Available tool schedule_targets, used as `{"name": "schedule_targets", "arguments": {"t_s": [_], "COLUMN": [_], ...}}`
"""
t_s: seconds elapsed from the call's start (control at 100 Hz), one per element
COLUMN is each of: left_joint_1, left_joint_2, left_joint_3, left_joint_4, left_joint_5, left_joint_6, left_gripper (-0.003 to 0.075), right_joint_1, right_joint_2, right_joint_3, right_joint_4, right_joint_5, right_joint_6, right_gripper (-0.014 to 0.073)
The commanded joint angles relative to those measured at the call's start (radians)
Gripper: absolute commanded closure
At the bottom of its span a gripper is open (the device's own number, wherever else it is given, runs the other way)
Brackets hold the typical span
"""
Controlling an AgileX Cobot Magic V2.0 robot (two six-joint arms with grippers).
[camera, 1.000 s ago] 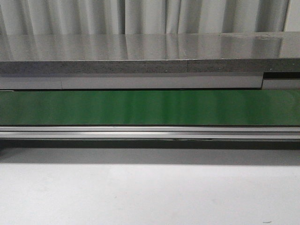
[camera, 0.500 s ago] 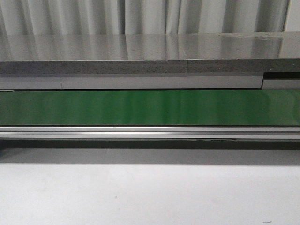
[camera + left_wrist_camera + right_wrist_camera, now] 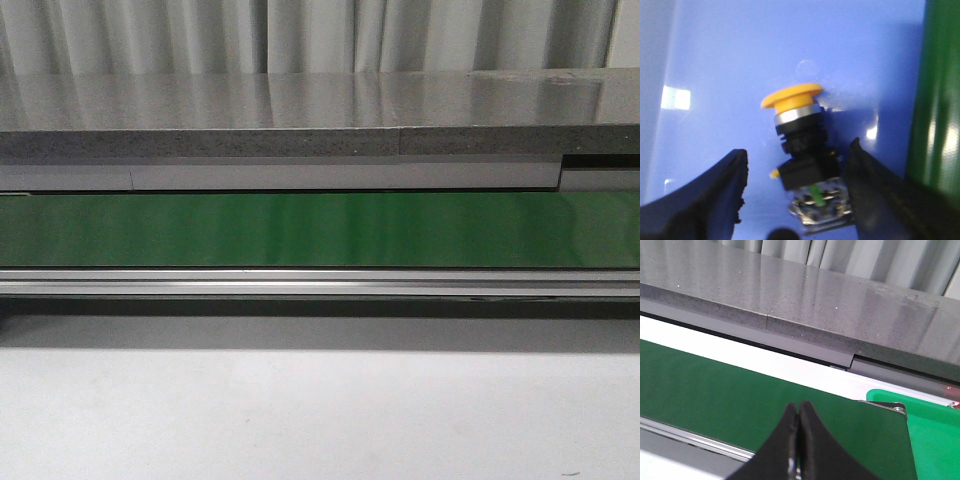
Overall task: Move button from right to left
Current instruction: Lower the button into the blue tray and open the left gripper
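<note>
While my left jaws [image 3: 797, 192] stand spread either side of the button [image 3: 802, 150], which lies on a blue surface [image 3: 765, 50] beside the green belt [image 3: 937, 100], my right jaws [image 3: 799, 440] are pressed together above that belt.

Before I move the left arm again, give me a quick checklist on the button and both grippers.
1. Left gripper open: ok, its fingers stand apart.
2. Button between the left fingers: ok, with gaps on both sides.
3. Fingers touching the button: not ok, neither one touches it.
4. Button resting on the blue surface: ok, nothing else holds it up.
5. Right gripper empty: ok, shut on nothing above the green belt.
6. Arms visible in the front view: not ok, neither shows.
</note>
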Motion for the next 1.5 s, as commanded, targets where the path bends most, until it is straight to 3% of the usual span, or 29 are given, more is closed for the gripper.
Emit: {"name": "schedule_targets", "arguments": {"t_s": [0.0,0.45,0.94,1.28,1.49], "left_joint_1": [0.002,0.0,-0.136,-0.302,-0.32], "left_joint_2": [-0.047,-0.167,-0.502,-0.776,-0.958], "left_joint_3": [-0.027,-0.027,0.03,0.215,0.351], "left_joint_4": [0.0,0.025,-0.114,-0.122,-0.153], "left_joint_5": [-0.042,-0.049,-0.02,-0.024,-0.028], "left_joint_6": [-0.002,-0.002,-0.002,-0.002,-0.002], "left_gripper": [0.0292,0.0292,0.0295,0.0295,0.0295], "right_joint_1": [0.003,0.003,0.003,0.003,0.003], "right_joint_2": [0.005,0.005,0.005,0.005,0.005], "right_joint_3": [-0.027,-0.027,-0.027,-0.027,-0.027], "right_joint_4": [0.015,0.015,0.015,0.015,0.015], "right_joint_5": [-0.066,-0.066,-0.066,-0.066,-0.066], "right_joint_6": [-0.007,-0.007,-0.007,-0.007,-0.007], "right_gripper": [0.0661,0.0661,0.0661,0.0661,0.0661]}}
